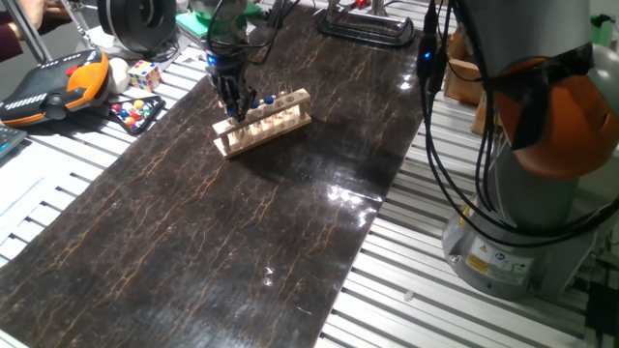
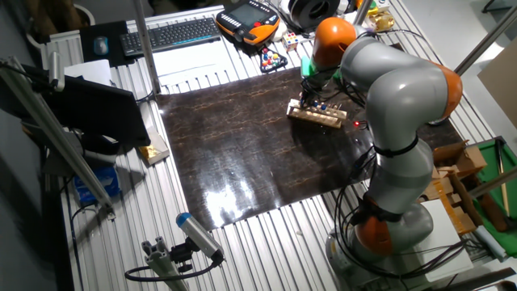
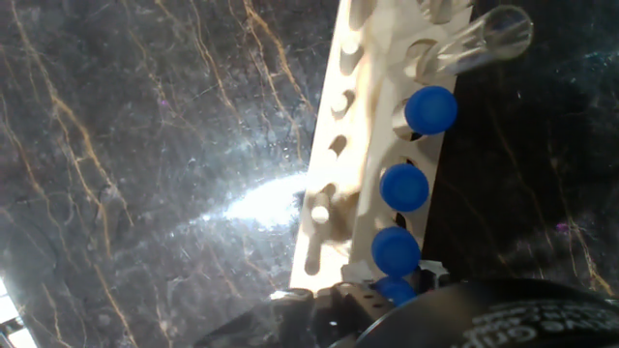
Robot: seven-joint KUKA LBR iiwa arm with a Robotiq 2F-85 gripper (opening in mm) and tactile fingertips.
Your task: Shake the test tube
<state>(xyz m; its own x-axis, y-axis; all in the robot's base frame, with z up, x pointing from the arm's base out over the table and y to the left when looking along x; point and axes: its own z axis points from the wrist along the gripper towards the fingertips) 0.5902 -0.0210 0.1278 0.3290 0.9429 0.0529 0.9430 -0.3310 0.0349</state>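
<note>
A wooden rack (image 1: 280, 118) stands on the dark marbled mat (image 1: 222, 222), also seen in the other fixed view (image 2: 320, 116). In the hand view the rack (image 3: 338, 145) holds several blue-capped test tubes (image 3: 404, 188) in a row and an uncapped clear tube (image 3: 474, 43) further along. My gripper (image 1: 233, 106) is down at the rack's near-left end. In the hand view its dark fingers (image 3: 338, 302) sit close on both sides of the end test tube (image 3: 395, 287), which stands in the rack, only its blue cap showing.
Left of the mat lie a Rubik's cube (image 1: 144, 74), a tray of coloured balls (image 1: 135, 112) and an orange-black pendant (image 1: 58, 85). The arm's grey base (image 1: 527, 203) and cables stand at the right. A keyboard (image 2: 174, 34) lies at the far side.
</note>
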